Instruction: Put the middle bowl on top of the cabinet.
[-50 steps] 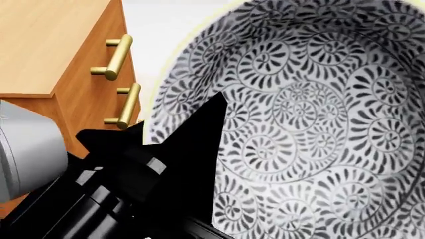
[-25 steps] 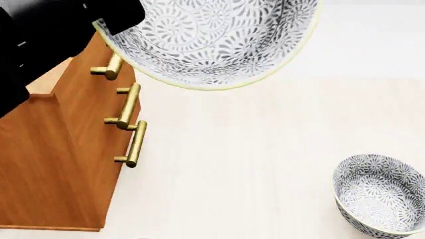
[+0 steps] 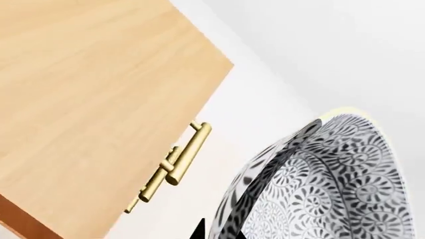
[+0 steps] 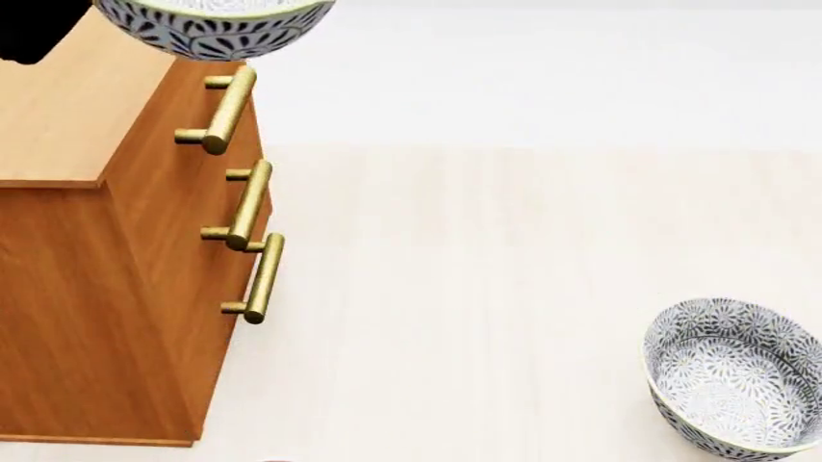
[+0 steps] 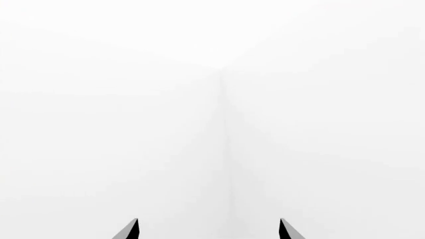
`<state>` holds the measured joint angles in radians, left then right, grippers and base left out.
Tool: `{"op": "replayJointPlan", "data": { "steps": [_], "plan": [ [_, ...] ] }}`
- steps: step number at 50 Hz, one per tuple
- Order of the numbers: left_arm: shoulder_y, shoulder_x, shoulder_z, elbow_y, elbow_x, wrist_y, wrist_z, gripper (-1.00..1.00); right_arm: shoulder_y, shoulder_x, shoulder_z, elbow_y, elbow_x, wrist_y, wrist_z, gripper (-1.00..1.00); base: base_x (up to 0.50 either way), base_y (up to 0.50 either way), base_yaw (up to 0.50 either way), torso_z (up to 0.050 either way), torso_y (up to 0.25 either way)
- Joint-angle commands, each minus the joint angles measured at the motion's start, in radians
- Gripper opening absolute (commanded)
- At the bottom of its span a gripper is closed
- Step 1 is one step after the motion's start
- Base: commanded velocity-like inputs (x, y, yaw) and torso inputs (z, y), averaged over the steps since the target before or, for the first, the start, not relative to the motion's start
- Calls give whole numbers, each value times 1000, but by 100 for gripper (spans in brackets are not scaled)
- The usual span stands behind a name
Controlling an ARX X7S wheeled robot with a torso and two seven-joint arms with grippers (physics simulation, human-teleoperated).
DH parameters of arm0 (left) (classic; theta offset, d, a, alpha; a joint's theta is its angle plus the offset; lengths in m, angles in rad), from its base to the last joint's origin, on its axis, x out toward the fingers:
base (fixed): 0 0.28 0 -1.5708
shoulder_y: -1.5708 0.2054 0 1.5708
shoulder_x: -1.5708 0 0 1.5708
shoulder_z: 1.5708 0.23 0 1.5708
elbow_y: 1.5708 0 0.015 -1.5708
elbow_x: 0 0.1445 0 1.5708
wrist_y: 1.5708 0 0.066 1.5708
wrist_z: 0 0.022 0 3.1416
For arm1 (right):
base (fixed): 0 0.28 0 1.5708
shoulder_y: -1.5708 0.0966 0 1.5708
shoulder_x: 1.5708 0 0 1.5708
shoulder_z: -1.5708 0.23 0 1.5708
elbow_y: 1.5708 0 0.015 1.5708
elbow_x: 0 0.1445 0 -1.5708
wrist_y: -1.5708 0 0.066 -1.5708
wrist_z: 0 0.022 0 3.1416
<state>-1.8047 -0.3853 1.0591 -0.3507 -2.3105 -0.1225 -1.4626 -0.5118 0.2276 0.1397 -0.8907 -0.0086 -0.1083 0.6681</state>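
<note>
The middle bowl (image 4: 212, 21), grey-and-white patterned with a pale rim, hangs in the air at the head view's top left, cut off by the frame edge. It overlaps the far front corner of the cabinet (image 4: 77, 115) and does not rest on it. My left gripper (image 3: 221, 230) is shut on the bowl (image 3: 319, 184), one black fingertip on each side of its wall. The cabinet's light wood top (image 3: 86, 99) and a brass handle (image 3: 186, 154) lie beyond it. My right gripper (image 5: 208, 231) is open with nothing between its fingers, facing blank white.
A second patterned bowl (image 4: 732, 380) stands on the pale floor at the lower right of the head view. Three brass handles (image 4: 244, 207) stick out from the cabinet's front. My left arm's black body (image 4: 33, 29) shows at the top left corner.
The held bowl has moved up and to the left, from filling the head view to its top-left corner above the cabinet. The left arm went with it.
</note>
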Motion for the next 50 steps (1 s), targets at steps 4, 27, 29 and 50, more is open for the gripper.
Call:
{"op": "replayJointPlan", "data": {
  "steps": [4, 27, 29, 50],
  "plan": [
    [-26, 7, -8, -286, -50, 42, -4, -100, 4, 7, -4, 3, 2, 5, 7, 100, 0, 0, 0, 0, 0],
    [-25, -76, -6, -331, 36, 145, 57, -100, 0, 19, -4, 1, 5, 6, 15, 100, 0, 0, 0, 0, 1],
    [-14, -86, -4, -325, 43, 158, 52, -100, -2, 19, -6, 2, 4, 5, 16, 100, 0, 0, 0, 0, 0],
    [92, -172, 8, -221, 109, 311, -10, -100, -14, 33, 9, -15, 19, 4, 23, 100, 0, 0, 0, 0, 0]
  ]
}}
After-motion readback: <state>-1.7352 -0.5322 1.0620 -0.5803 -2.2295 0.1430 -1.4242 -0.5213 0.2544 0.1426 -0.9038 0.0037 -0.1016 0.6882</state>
